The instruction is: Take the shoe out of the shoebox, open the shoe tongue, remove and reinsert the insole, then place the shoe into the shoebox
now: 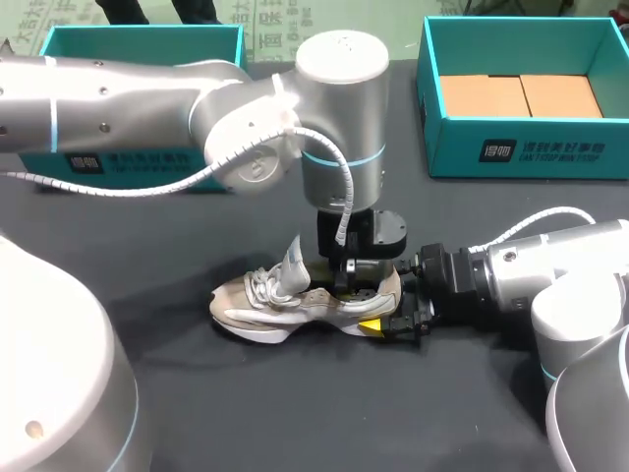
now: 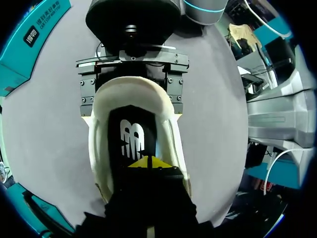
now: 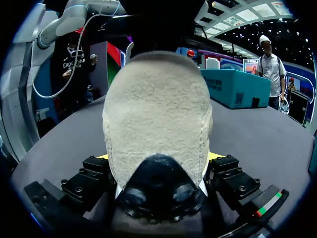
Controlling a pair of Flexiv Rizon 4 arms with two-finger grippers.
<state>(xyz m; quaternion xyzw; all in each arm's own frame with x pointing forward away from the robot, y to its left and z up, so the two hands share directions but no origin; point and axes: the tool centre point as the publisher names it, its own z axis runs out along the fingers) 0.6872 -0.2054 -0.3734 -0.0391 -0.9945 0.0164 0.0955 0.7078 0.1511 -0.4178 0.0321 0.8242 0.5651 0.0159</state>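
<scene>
A beige running shoe stands upright on the dark table, toe to the left, with its tongue pulled up. My left gripper comes straight down into the shoe's opening. In the left wrist view its yellow tips are shut together just over the black insole, which lies flat inside the shoe; whether they pinch it I cannot tell. My right gripper comes in low from the right and clamps the heel. The right wrist view has the heel filling the gap between the right gripper fingers.
A teal shoebox with brown cardboard inside stands at the back right. A second teal box sits at the back left, partly behind my left arm. Bare dark table lies in front of the shoe.
</scene>
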